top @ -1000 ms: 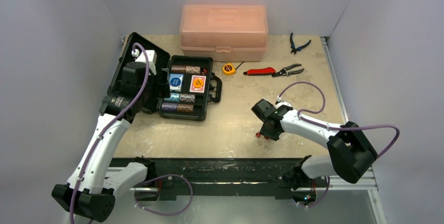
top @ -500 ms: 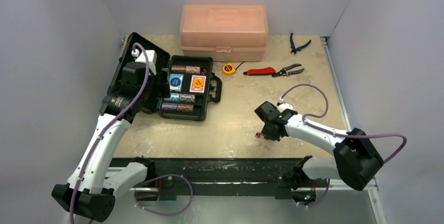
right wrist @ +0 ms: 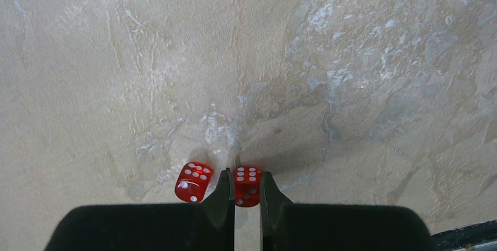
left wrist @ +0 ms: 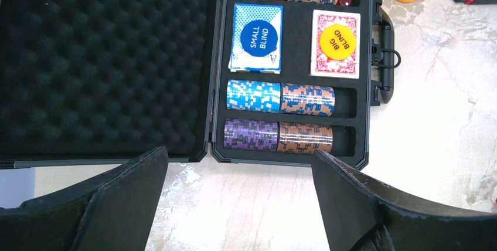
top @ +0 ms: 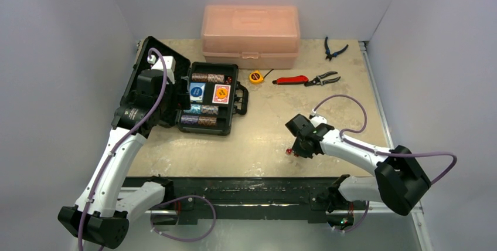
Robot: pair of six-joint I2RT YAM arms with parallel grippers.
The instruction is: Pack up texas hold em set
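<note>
While right tool [right wrist: 247, 176] grips die [right wrist: 247, 186], briefcase [left wrist: 364, 116] open

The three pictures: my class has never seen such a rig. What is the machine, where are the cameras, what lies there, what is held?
Two white robot arms with two-finger grippers stand at a beige table. One camera looks down from above; one sits on each wrist. On the table: an open black hard case of poker chips, a translucent pink plastic box, a yellow tape measure, red-handled pliers, blue-handled pliers. The right gripper pinches a red die; a second red die lies beside it. The left gripper hangs open above the case.
</note>
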